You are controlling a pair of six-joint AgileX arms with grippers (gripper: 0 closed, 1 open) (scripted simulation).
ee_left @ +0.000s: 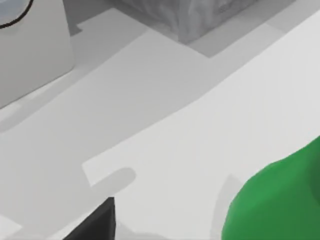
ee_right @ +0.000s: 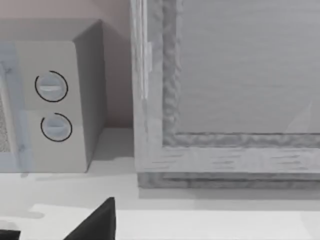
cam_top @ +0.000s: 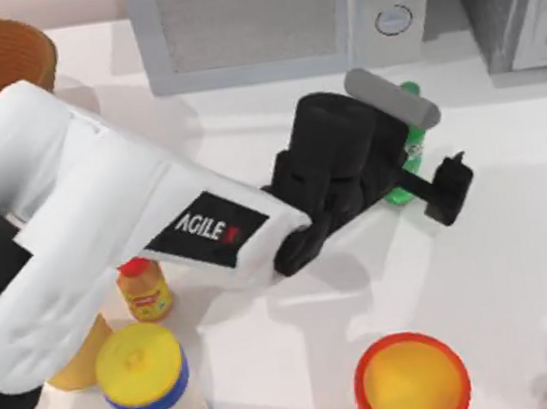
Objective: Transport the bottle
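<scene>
One "AGILE" mark on left arm (cam_top: 136, 233) above bottle (cam_top: 411, 161).

The left gripper (cam_top: 429, 172) hides most of the bottle (cam_top: 414, 151)

Left arm (cam_top: 85, 229) stretched across the table's middle, its pincer (cam_top: 419, 160) low beyond the black wrist.
</scene>
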